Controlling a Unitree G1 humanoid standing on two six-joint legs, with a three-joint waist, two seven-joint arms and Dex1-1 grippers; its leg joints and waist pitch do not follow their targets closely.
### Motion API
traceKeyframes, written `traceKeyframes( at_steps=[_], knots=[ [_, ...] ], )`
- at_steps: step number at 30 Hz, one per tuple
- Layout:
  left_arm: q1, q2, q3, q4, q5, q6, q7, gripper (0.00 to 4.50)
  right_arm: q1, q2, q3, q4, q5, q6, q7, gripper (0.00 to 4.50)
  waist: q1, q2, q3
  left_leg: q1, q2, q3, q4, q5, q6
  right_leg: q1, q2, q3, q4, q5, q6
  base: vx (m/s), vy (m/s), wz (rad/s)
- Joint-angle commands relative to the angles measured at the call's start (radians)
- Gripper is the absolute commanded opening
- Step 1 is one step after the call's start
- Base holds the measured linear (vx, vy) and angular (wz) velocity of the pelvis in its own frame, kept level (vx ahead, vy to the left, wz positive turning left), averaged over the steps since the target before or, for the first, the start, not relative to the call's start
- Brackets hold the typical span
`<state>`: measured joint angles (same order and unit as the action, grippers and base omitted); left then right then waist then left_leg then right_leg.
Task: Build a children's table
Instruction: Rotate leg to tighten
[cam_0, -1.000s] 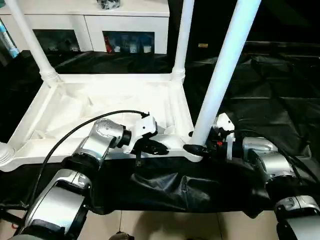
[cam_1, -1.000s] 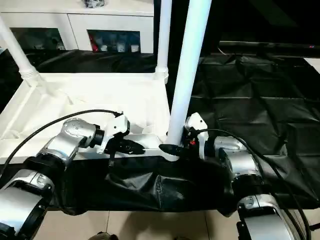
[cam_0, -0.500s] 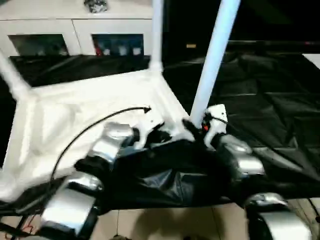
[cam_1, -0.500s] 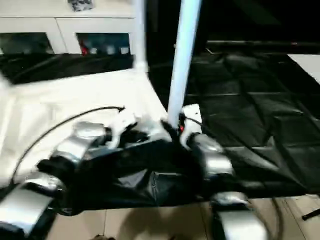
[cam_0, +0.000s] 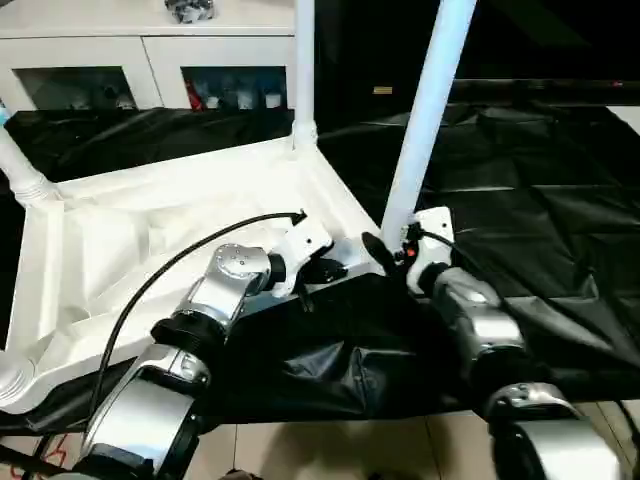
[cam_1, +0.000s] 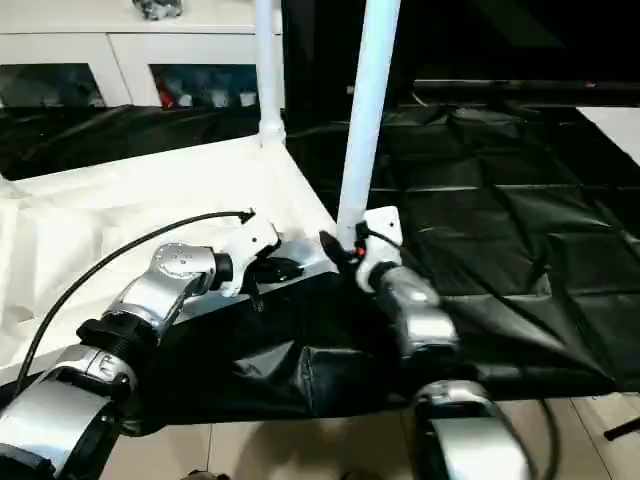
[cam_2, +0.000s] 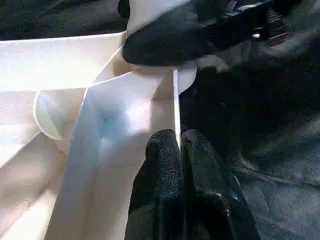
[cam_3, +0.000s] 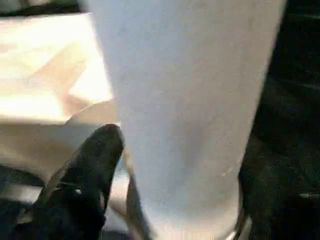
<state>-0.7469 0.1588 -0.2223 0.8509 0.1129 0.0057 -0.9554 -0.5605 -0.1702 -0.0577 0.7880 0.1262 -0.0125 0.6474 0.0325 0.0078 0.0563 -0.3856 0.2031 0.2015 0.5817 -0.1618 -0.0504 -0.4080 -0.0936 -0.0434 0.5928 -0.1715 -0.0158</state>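
The children's table lies upside down on a black sheet. Its white ribbed tabletop (cam_0: 150, 230) faces up, with white legs standing in the corner sockets. One leg (cam_0: 425, 120) rises from the near right corner, another (cam_0: 303, 70) from the far right, and a third (cam_0: 20, 172) at the left. My left gripper (cam_0: 335, 268) is shut on the tabletop's thin near rim (cam_2: 175, 100), close to that corner. My right gripper (cam_0: 392, 245) is open around the base of the near right leg (cam_3: 185, 100), with one finger (cam_3: 95, 160) close beside it.
A white cabinet (cam_0: 150, 60) with glass doors stands at the back. The black sheet (cam_0: 540, 200) spreads wrinkled to the right and bunches under my forearms. A black cable (cam_0: 170, 270) loops over the tabletop from my left arm. Light floor (cam_0: 330, 450) shows at the front.
The whole picture has shifted, so the camera has moved. My right gripper's fingers have spread wider around the leg's base. My left gripper keeps its pinch on the rim.
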Motion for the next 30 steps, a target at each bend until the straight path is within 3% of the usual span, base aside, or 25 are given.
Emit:
traceKeyframes(
  at_steps=[1, 4, 8, 14, 15, 16, 18, 24, 25, 26, 27, 28, 30],
  knots=[
    [-0.026, -0.026, -0.009, -0.001, -0.012, -0.048, -0.012, 0.0, 0.031, -0.032, -0.003, -0.069, 0.058, 0.039, 0.105, 3.57, 0.005, -0.014, -0.071, 0.02, 0.024, -0.009, -0.065, -0.253, 0.067, 0.044, -0.042, 0.028, -0.073, -0.216, -0.199, 0.0, 0.0, 0.0],
    [-0.024, -0.029, -0.005, 0.002, -0.009, -0.05, -0.002, 0.0, 0.068, -0.101, -0.066, -0.13, 0.126, 0.084, 0.173, 3.57, 0.022, -0.017, -0.074, 0.017, 0.025, -0.007, -0.059, -0.194, 0.1, 0.05, -0.042, 0.027, -0.062, -0.14, -0.219, 0.0, 0.0, 0.0],
    [-0.017, -0.03, -0.009, 0.006, -0.006, -0.054, 0.0, 0.0, 0.123, -0.176, -0.093, -0.215, 0.18, 0.143, 0.27, 3.57, 0.033, -0.017, -0.071, 0.017, 0.025, -0.006, -0.059, -0.196, 0.105, 0.05, -0.042, 0.024, -0.067, -0.173, -0.212, 0.0, 0.0, 0.0],
    [-0.003, -0.037, -0.001, -0.004, -0.028, -0.078, 0.011, 0.0, 0.227, -0.247, -0.041, -0.419, 0.252, 0.287, 0.402, 3.57, 0.036, -0.027, -0.068, 0.015, 0.025, -0.009, -0.061, -0.226, 0.093, 0.046, -0.042, 0.021, -0.079, -0.291, -0.164, 0.0, 0.0, 0.0],
    [0.004, -0.038, 0.012, -0.026, -0.045, -0.059, 0.011, 0.27, 0.239, -0.241, -0.018, -0.453, 0.26, 0.315, 0.409, 3.65, 0.036, -0.026, -0.067, 0.016, 0.025, -0.01, -0.062, -0.235, 0.086, 0.043, -0.044, 0.021, -0.082, -0.323, -0.156, 0.0, 0.0, 0.0],
    [0.004, -0.038, 0.013, -0.029, -0.046, -0.057, 0.01, 0.27, 0.24, -0.24, -0.016, -0.455, 0.26, 0.317, 0.409, 3.65, 0.035, -0.032, -0.067, 0.015, 0.026, -0.01, -0.063, -0.237, 0.083, 0.042, -0.044, 0.021, -0.081, -0.33, -0.156, 0.0, 0.0, 0.0],
    [0.017, -0.032, 0.024, -0.068, -0.061, -0.024, 0.007, 0.62, 0.244, -0.223, 0.012, -0.469, 0.254, 0.326, 0.412, 3.68, 0.036, -0.026, -0.067, 0.016, 0.028, -0.012, -0.065, -0.237, 0.075, 0.04, -0.048, 0.022, -0.08, -0.324, -0.172, 0.0, 0.0, 0.0],
    [0.089, 0.046, 0.073, -0.262, -0.121, 0.137, -0.032, 1.08, 0.222, -0.141, 0.07, -0.479, 0.225, 0.353, 0.356, 3.68, 0.027, -0.023, -0.069, 0.014, 0.029, -0.013, -0.067, -0.212, 0.061, 0.04, -0.044, 0.023, -0.067, -0.234, -0.197, 0.0, 0.0, 0.0],
    [0.107, 0.077, 0.085, -0.308, -0.135, 0.184, -0.055, 1.16, 0.21, -0.121, 0.075, -0.46, 0.213, 0.344, 0.33, 3.68, 0.026, -0.02, -0.069, 0.018, 0.03, -0.012, -0.067, -0.209, 0.056, 0.038, -0.044, 0.024, -0.064, -0.224, -0.2, 0.0, 0.0, 0.0],
    [0.125, 0.109, 0.094, -0.352, -0.149, 0.229, -0.076, 1.16, 0.201, -0.103, 0.081, -0.448, 0.206, 0.335, 0.311, 3.68, 0.024, -0.02, -0.07, 0.015, 0.028, -0.012, -0.067, -0.2, 0.054, 0.04, -0.043, 0.024, -0.062, -0.217, -0.201, 0.0, 0.0, 0.0],
    [0.155, 0.157, 0.109, -0.418, -0.169, 0.29, -0.107, 1.29, 0.188, -0.081, 0.09, -0.429, 0.196, 0.322, 0.291, 3.68, 0.021, -0.006, -0.068, 0.019, 0.026, -0.012, -0.068, -0.205, 0.045, 0.037, -0.04, 0.024, -0.063, -0.22, -0.199, 0.0, 0.0, 0.0],
    [0.155, 0.157, 0.109, -0.418, -0.169, 0.29, -0.107, 1.43, 0.188, -0.081, 0.09, -0.429, 0.196, 0.322, 0.291, 3.68, 0.018, -0.009, -0.07, 0.019, 0.029, -0.013, -0.068, -0.202, 0.037, 0.039, -0.042, 0.024, -0.059, -0.207, -0.204, 0.0, 0.0, 0.0],
    [0.249, 0.285, 0.142, -0.615, -0.236, 0.448, -0.185, 1.51, 0.158, -0.029, 0.107, -0.384, 0.18, 0.291, 0.252, 3.68, 0.009, -0.009, -0.07, 0.018, 0.029, -0.013, -0.073, -0.2, 0.024, 0.039, -0.037, 0.024, -0.052, -0.185, -0.215, 0.0, 0.0, 0.0]
  ],
)
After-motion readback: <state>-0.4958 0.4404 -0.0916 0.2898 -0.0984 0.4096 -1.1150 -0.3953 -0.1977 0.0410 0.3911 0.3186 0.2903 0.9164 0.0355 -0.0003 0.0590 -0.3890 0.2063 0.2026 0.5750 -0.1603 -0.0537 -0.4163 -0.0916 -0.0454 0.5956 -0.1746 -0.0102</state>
